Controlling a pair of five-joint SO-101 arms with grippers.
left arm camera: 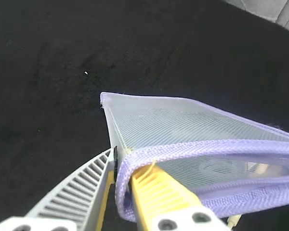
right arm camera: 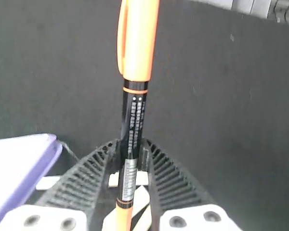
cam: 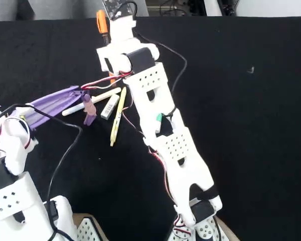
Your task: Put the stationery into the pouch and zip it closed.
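Observation:
The clear pouch (left arm camera: 183,130) with a purple zip edge hangs off the table, and my left gripper (left arm camera: 121,166) is shut on that edge at one end. In the high view the pouch (cam: 50,106) lies at the left, its mouth toward the loose stationery. My right gripper (right arm camera: 130,156) is shut on an orange pen (right arm camera: 137,43) with a black barrel, held at the far side of the table (cam: 102,24). On the cloth beside the pouch lie a white pen (cam: 93,100), an eraser (cam: 110,106), a yellow pen (cam: 117,116) and a small purple item (cam: 89,111).
A black cloth (cam: 241,125) covers most of the table. The right arm's white links (cam: 160,115) stretch over the middle, with cables trailing near the stationery. The left arm's base (cam: 15,201) sits at the near left corner.

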